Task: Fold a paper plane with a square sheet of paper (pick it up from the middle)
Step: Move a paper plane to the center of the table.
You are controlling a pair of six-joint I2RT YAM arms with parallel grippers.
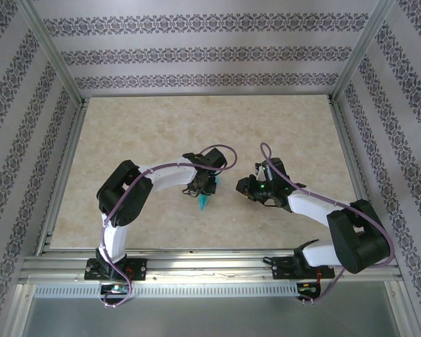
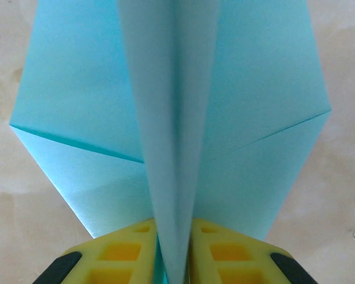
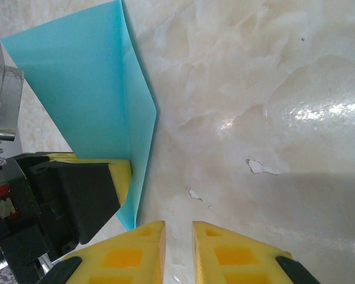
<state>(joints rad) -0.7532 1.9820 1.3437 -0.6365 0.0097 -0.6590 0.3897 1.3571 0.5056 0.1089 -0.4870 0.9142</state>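
1. The table [image 1: 196,126] is a pale marbled slab that lies under both pincers, and patterned walls [image 1: 196,53] stand around it on three sides.
2. The left arm [image 1: 126,193] bends in from the near edge towards the middle of the table. The right arm [image 1: 351,235] does the same from the other side, so the two pincers face each other and are near but not touching.
3. The paper plane [image 1: 204,202] is turquoise and is at the left pincer [image 2: 176,263]. Its centre fold stands upright as a ridge running straight out from between the fingers. A wing spreads to each side ahead of the pincer, and each wing has a slanting crease across it.
4. The left pincer is part open around that centre fold, with one yellow finger [image 2: 130,254] on each side of the ridge.
5. The right pincer [image 3: 178,248] has its yellow fingers a narrow gap apart with nothing between them. They point down at bare table. Seen from this pincer, the plane and the left pincer are just to the left and not touching it.
6. A small white fleck [image 3: 261,167] lies on the table ahead of the right pincer and a little to its right.
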